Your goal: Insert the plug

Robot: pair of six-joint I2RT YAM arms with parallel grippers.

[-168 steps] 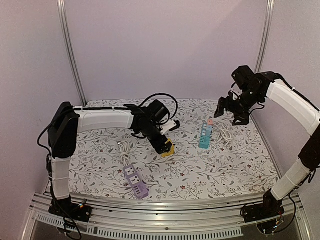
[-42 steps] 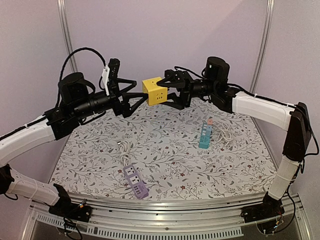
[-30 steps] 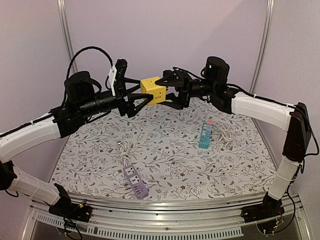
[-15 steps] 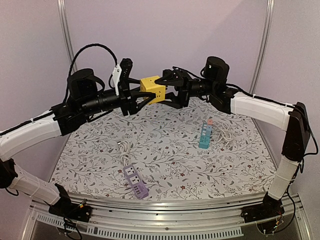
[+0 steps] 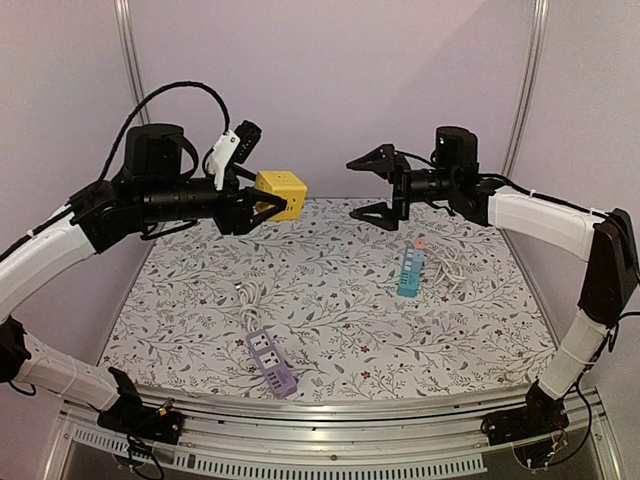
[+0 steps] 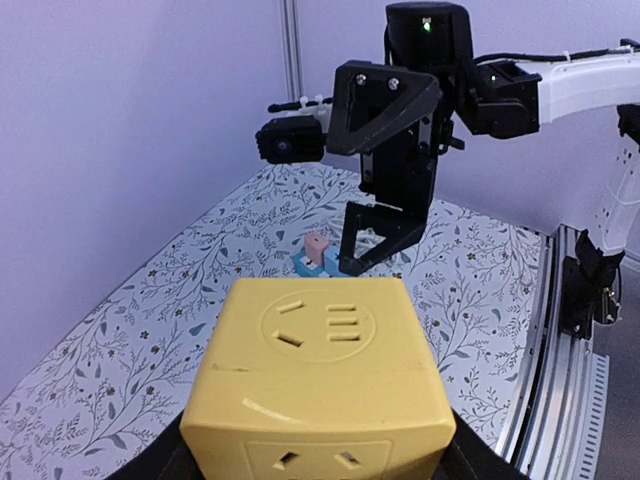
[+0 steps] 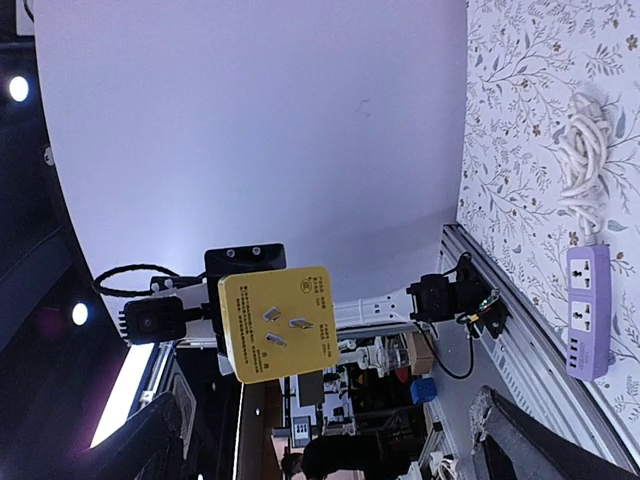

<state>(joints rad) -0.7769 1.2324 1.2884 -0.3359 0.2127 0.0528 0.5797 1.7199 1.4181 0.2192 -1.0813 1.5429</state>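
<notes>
Surface: floral-print table [image 5: 330, 320] inside a pale-walled enclosure, arms mounted at the near edge.

Task object: yellow cube plug [image 5: 283, 190]. It is high above the table, just left of centre, touching nothing below. The left gripper [image 5: 262, 203] pinches it between its 2 fingers, which clamp the cube's lower sides. The left wrist view shows socket faces on top and toward the camera. The right wrist view shows 3 metal prongs [image 7: 285, 325] on the face turned toward the right arm.

Right gripper [image 5: 367, 186]: fingers spread wide, nothing between them, in mid-air well apart from the cube and facing it.

Candidate receptacles: purple power strip [image 5: 272, 364] near the front edge with its white cord [image 5: 247, 296] coiled behind it, and teal power strip [image 5: 410, 271] at right-centre. Both lie flat on the table. Which of the 2 is intended, I cannot tell.

Progress, my judgement: the plug is secured and lifted, and that is all. Left to do: turn the prongs downward, carry the cube to a strip, align with a socket, press home. No insertion yet.
</notes>
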